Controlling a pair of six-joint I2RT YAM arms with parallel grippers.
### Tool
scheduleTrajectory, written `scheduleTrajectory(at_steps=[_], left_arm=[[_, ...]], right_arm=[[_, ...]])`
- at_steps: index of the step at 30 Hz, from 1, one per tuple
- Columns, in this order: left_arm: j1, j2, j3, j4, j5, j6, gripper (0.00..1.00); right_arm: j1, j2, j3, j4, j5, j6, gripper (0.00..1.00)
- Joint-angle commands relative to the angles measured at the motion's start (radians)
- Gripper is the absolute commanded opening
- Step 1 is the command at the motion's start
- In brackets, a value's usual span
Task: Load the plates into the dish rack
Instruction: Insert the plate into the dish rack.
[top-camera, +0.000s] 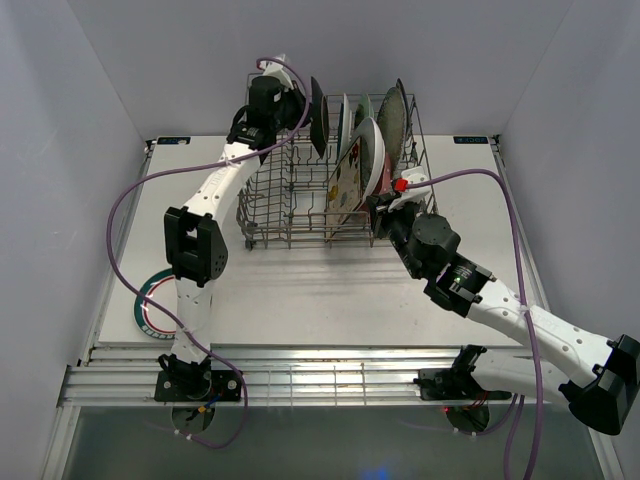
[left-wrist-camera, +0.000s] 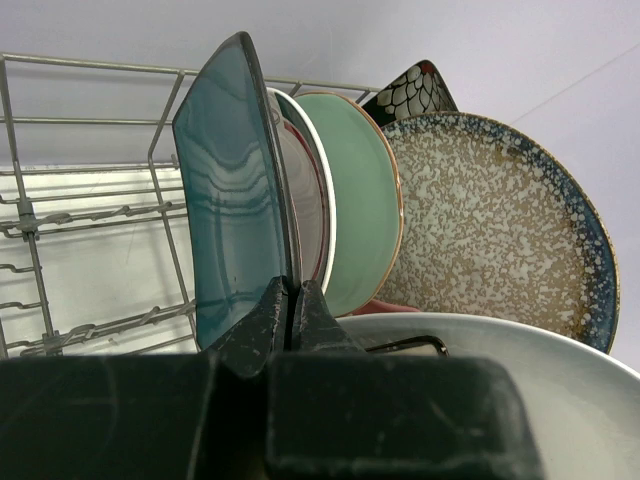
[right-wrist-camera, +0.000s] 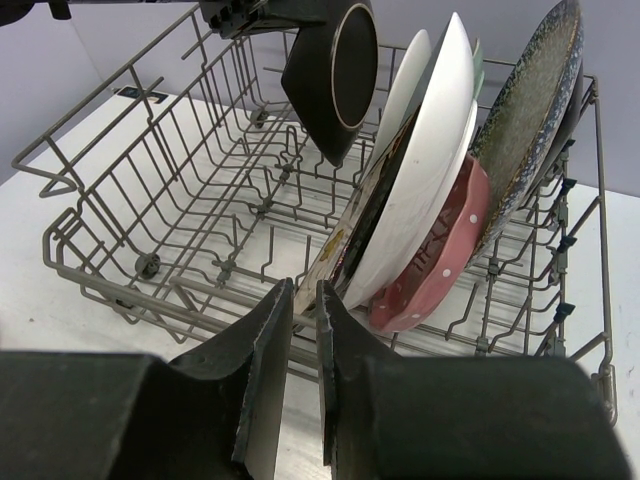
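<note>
My left gripper (top-camera: 300, 102) (left-wrist-camera: 291, 292) is shut on the edge of a teal square plate (top-camera: 318, 115) (left-wrist-camera: 235, 200), held upright over the middle of the dish rack (top-camera: 270, 215) (right-wrist-camera: 120, 270). Its dark underside (right-wrist-camera: 335, 75) hangs above the tines. To its right in the rack stand a white rimmed plate (left-wrist-camera: 312, 190), a mint green plate (left-wrist-camera: 365, 200), a speckled plate (left-wrist-camera: 490, 220) (right-wrist-camera: 525, 110), a big white plate (right-wrist-camera: 430, 170), a pink dotted plate (right-wrist-camera: 440, 260) and a floral square plate (top-camera: 348, 175). My right gripper (top-camera: 385, 212) (right-wrist-camera: 305, 300) sits at the rack's front right, open by a narrow gap, holding nothing.
A white plate with a green and red rim (top-camera: 150, 300) lies flat on the table at the left, beside my left arm's base. The rack's left half (right-wrist-camera: 200, 200) holds only bare tines. Grey walls close in the table on three sides.
</note>
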Motion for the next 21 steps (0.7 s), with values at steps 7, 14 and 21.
scheduleTrajectory(at_steps=[7,14,21], left_arm=[[0.012,-0.063,0.038,0.156,0.009,-0.009,0.00],[0.012,-0.008,0.049,0.145,0.015,-0.021,0.00],[0.012,0.026,0.062,0.150,0.000,-0.018,0.00]], right_arm=[[-0.007,-0.014,0.001,0.034,0.016,0.002,0.21],[-0.007,-0.014,-0.002,0.034,0.016,0.005,0.21],[-0.010,-0.012,-0.009,0.035,0.019,0.006,0.21]])
